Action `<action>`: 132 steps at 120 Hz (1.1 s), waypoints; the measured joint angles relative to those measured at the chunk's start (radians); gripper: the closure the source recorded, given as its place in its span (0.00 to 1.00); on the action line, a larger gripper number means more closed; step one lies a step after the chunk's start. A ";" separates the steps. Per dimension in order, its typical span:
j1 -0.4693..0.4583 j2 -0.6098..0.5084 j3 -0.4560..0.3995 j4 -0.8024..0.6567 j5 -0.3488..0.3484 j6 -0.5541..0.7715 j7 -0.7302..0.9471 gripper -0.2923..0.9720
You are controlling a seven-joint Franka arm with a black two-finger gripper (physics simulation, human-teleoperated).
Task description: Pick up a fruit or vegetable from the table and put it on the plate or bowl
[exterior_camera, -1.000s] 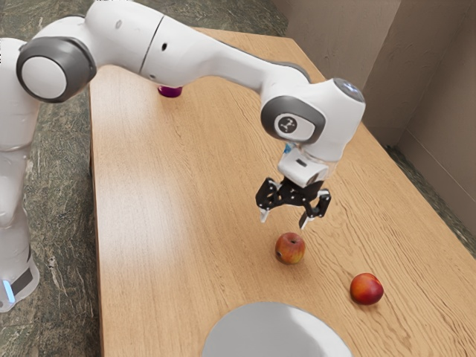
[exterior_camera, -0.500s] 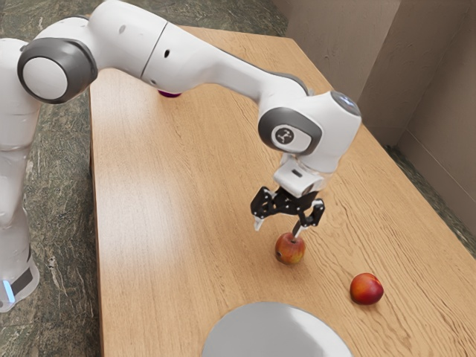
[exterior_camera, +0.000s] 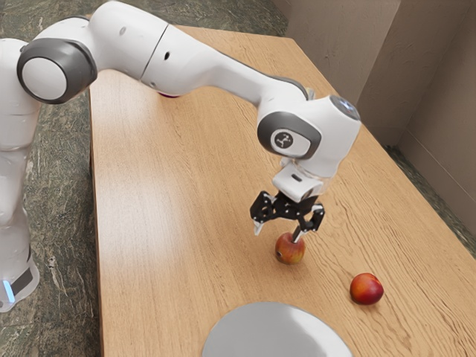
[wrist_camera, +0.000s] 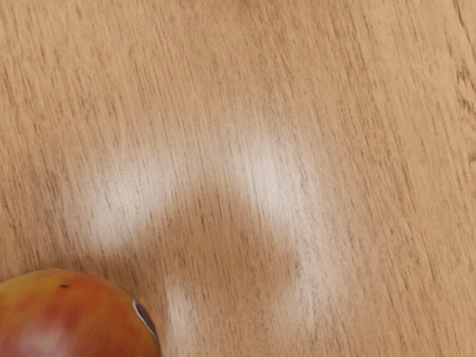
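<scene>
The robot arm's gripper [exterior_camera: 278, 230] is hovering just above a red-and-yellow apple [exterior_camera: 290, 250] on the wooden table [exterior_camera: 163, 208]. Its two black fingers are standing spread apart and gripping nothing. The apple is resting on bare wood near the front of the table, and the grey plate [exterior_camera: 275, 331] is lying near it at the exterior view's lower edge. A second, redder fruit [exterior_camera: 367, 288] is sitting untouched, well apart toward the exterior view's right.

One finger is showing right at the apple's top, though whether it is touching cannot be told. The other is hanging off to the exterior view's left of the fruit. In the wrist view the apple is showing close under the hand but off to one side, so the hand appears to be sitting off-centre over it.

The task is looking barely begun. The plate is holding nothing and no fruit is off the table. What is remaining, by this reading, is the whole job: getting the fingers around the apple, closing on it, lifting it, carrying it across to the plate and letting go.
</scene>
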 joint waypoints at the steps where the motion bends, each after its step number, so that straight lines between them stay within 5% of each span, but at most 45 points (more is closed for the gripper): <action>1: 0.000 0.000 0.000 0.000 0.000 0.001 0.000 0.23; 132: 0.009 0.041 0.004 0.018 -0.002 0.077 -0.001 0.23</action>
